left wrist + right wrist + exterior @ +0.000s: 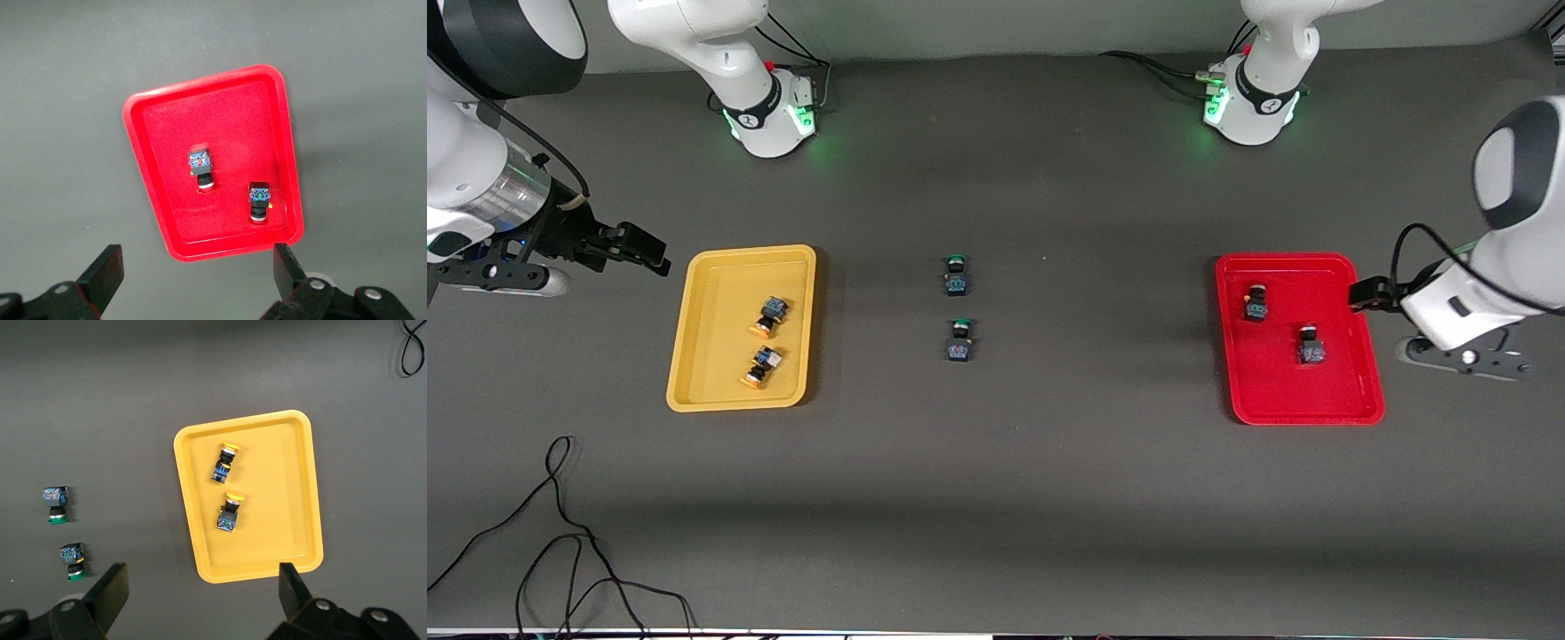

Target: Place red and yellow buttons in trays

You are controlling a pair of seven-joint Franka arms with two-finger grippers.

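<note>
My right-end tray (694, 356): holds two buttons (771, 314) (761, 365), one nearer the front camera.
My left-end tray (1360, 373): holds two buttons (1256, 304) (1311, 346), apart.
Mid-table pair (957, 276) (959, 342): between the trays, one nearer the camera.
Cable (560, 533): near the camera, towards my right arm's end.

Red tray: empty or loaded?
Loaded. The red tray holds two red-capped buttons, both lying inside its rim and apart from each other.

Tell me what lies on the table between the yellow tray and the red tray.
Two green-capped buttons lie on the table between the yellow tray and the red tray, one nearer the camera; the front view shows it.
</note>
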